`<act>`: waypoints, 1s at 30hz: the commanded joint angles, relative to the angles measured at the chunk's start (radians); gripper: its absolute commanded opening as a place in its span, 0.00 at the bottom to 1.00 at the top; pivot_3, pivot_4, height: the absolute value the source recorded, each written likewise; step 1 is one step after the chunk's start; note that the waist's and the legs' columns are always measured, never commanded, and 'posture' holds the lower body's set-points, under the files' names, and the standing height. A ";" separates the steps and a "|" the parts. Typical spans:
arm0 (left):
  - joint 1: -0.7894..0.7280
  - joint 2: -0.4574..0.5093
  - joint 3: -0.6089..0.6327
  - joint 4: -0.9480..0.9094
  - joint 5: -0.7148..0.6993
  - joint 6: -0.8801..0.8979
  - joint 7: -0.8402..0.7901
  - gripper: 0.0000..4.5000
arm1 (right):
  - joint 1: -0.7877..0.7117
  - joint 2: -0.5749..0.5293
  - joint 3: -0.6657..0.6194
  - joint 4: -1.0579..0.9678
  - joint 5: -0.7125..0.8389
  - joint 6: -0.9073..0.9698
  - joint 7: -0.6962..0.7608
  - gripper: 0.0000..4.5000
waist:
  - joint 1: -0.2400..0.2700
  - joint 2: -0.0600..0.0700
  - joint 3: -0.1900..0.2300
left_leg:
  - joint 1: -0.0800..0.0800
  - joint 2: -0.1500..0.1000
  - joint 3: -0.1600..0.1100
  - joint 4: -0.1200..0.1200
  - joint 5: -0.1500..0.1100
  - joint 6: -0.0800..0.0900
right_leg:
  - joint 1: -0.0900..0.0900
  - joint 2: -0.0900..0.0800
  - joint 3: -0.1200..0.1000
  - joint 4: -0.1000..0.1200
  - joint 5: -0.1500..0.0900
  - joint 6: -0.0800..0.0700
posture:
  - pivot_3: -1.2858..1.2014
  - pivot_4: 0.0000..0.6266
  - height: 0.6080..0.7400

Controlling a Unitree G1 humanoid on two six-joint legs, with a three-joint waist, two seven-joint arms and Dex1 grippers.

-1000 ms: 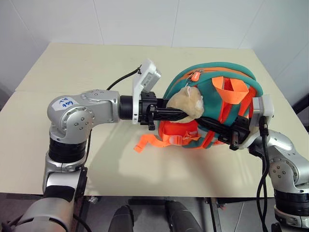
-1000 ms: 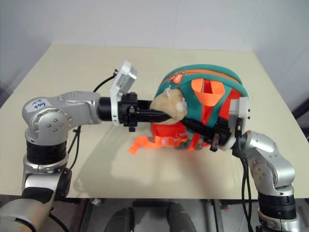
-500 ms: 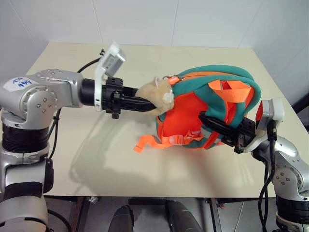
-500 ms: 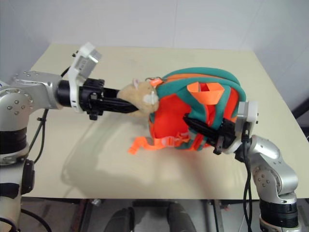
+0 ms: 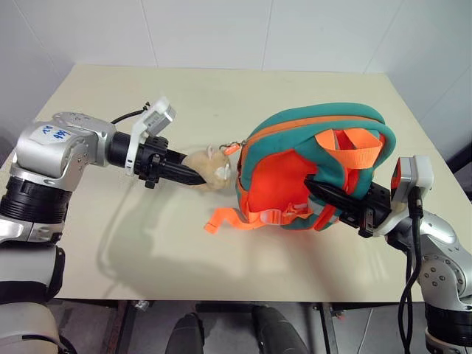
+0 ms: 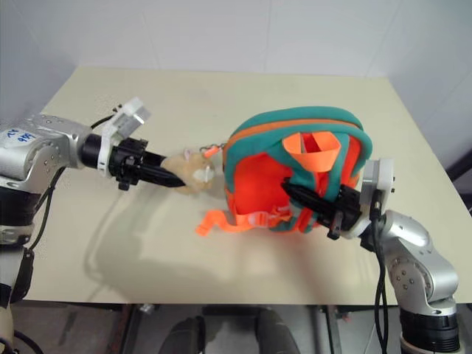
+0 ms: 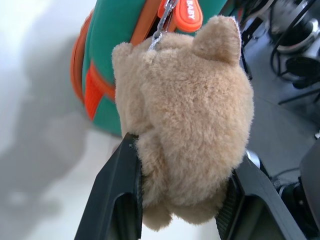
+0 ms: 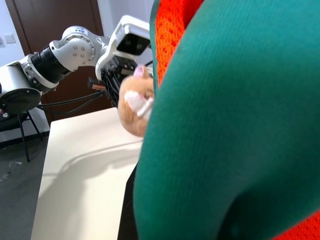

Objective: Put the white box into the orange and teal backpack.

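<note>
The orange and teal backpack [image 5: 310, 169] stands on the table [image 5: 110, 96] at the right, with its orange panel toward me. Its tan plush toy [image 5: 210, 168] hangs off the left side on a short chain from the orange zipper pull [image 7: 187, 12]. My left gripper [image 5: 193, 177] is shut on the plush toy [image 7: 185, 125], out to the left of the bag. Reaching in from the right, my right gripper [image 5: 317, 188] is shut on the backpack's lower front side by the orange straps. The white box is out of view.
An orange strap with a buckle [image 5: 228, 216] trails from the bag's base out to the left. The cream tabletop stretches bare to the left and behind the bag. White walls close the far side.
My left gripper has drawn the plush toy leftward and lower, away from the bag. The backpack has swung so its orange panel faces front. The right gripper has stayed in place.
</note>
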 commanded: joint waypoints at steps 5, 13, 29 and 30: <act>-0.015 -0.040 -0.148 0.179 0.216 -0.158 -0.111 0.30 | 0.012 -0.020 -0.049 -0.043 0.031 -0.009 -0.006 0.00 | 0.001 0.000 0.000 | 0.000 0.000 0.000 0.001 0.000 0.000 | 0.000 0.000 0.000 0.002 -0.001 0.000 | 0.52 0.24 1.00; -0.016 -0.145 -0.247 0.311 0.381 -0.292 -0.157 0.30 | 0.003 -0.035 -0.039 -0.036 0.021 -0.003 -0.009 0.00 | 0.002 0.000 0.000 | 0.000 0.000 0.000 0.001 0.000 0.000 | 0.000 0.000 0.000 0.002 -0.001 0.000 | 0.52 0.24 1.00; 0.071 -0.173 0.005 0.184 0.324 -0.324 -0.091 0.75 | 0.077 -0.303 -0.071 -0.116 0.024 0.169 0.024 0.38 | 0.006 0.000 0.000 | 0.000 0.000 -0.001 0.002 0.000 0.001 | 0.000 0.000 0.000 0.003 -0.001 0.000 | 0.52 0.24 1.00; 0.083 -0.166 0.031 0.173 0.317 -0.329 -0.078 0.82 | 0.077 -0.323 -0.085 -0.108 0.019 0.169 0.038 0.46 | 0.006 0.000 0.000 | 0.000 0.000 0.000 0.002 0.000 0.001 | 0.000 0.000 0.000 0.003 -0.001 0.000 | 0.52 0.24 1.00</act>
